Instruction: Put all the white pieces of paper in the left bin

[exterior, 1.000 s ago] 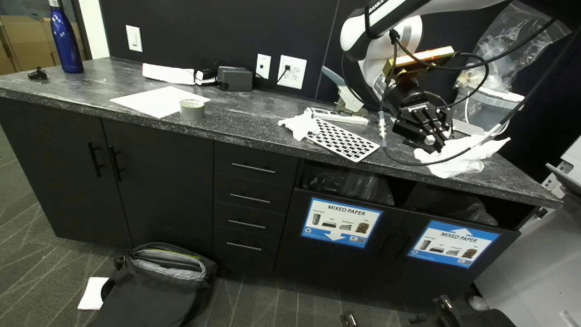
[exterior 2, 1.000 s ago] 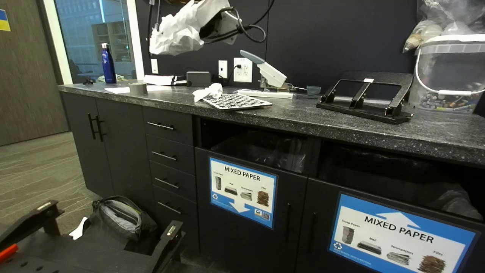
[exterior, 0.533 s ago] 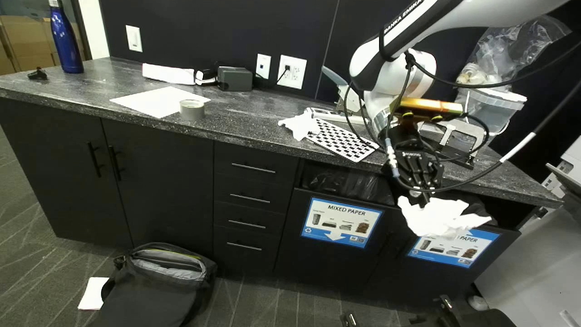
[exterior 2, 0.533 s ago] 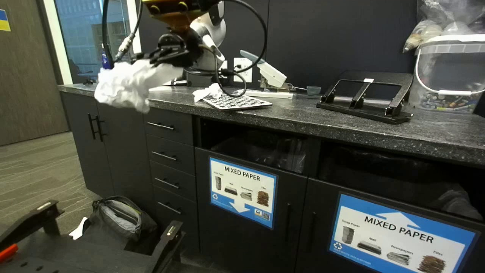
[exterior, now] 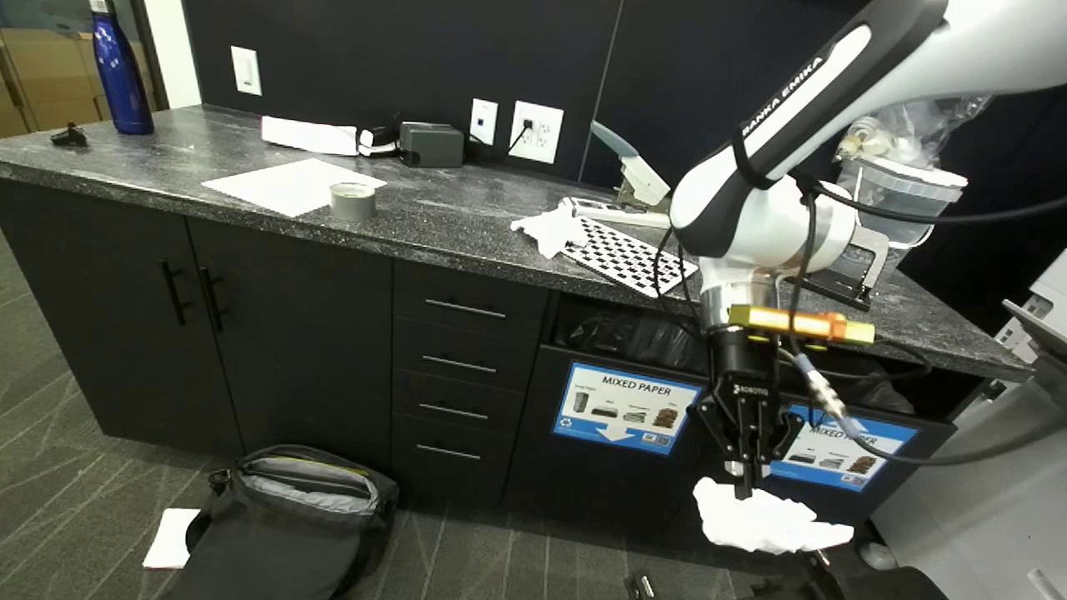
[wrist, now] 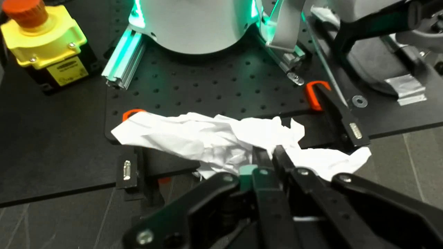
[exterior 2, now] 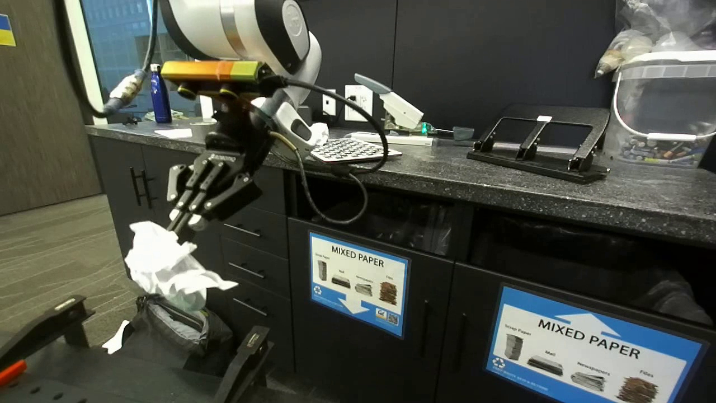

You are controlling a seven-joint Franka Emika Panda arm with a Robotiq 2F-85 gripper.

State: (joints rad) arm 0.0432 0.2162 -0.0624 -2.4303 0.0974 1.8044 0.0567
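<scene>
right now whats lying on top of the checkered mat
A crumpled white paper lies over one end of the checkered mat. The bit of mat under that paper is covered and cannot be seen.

A long, speckled dark-grey countertop (exterior: 467, 196), with a thin, rectangular black-and-white checkered mat (exterior: 629, 257) near its front edge; clock directions run from this mat. Between nine and ten o'clock, a crumpled white paper scrap (exterior: 548, 231) touches the mat; well beyond it stands a glossy blue bottle (exterior: 123, 79), upright. At nine are a flat rectangular white sheet (exterior: 288, 187) and, just beside it, a squat round grey roll of tape (exterior: 353, 203). At ten, a dark-grey box (exterior: 432, 146). At twelve, a white-and-grey stapler (exterior: 640, 173). At three, a black angled stand (exterior 2: 533, 139), then a clear plastic bucket (exterior 2: 668, 71). Below, at eight, the grey patterned carpet floor (exterior: 454, 542) bears an open black fabric bag (exterior: 283, 542), with a plain white page (exterior: 171, 540) at its nine o'clock.
</scene>
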